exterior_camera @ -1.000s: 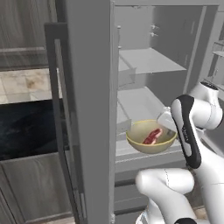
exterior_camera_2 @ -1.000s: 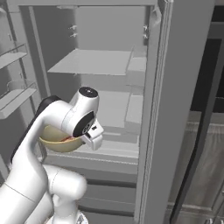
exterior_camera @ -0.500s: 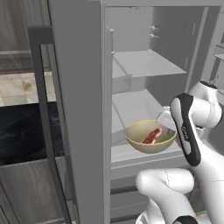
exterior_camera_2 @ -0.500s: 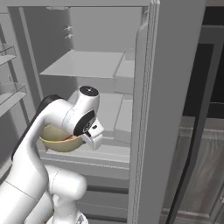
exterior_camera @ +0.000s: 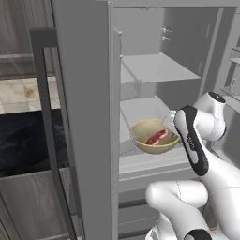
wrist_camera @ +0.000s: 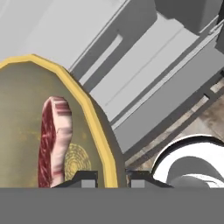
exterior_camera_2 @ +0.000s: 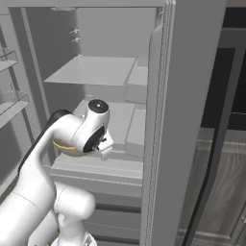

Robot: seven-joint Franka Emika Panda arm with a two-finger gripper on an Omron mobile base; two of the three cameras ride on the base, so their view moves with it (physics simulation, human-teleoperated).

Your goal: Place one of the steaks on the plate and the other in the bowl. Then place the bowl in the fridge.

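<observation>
Fridge [exterior_camera: 154, 70] stands open, grey shelves bare. Bowl [exterior_camera: 152, 140] hangs just above the lower shelf, inside the opening; rigid, smooth-walled, likely slippery, so the rim is the sensible hold. End effector [wrist_camera: 111, 177] pinches that yellow rim between its tips. Steak [wrist_camera: 54, 140] lies loose inside, soft, liable to slide if tilted.

At the left of the frame the bowl [wrist_camera: 94, 131] holds a pinkish-red steak [wrist_camera: 53, 140] (marbled pale), its yellow rim between the end effector [wrist_camera: 111, 177] fingertips at bottom centre.
</observation>
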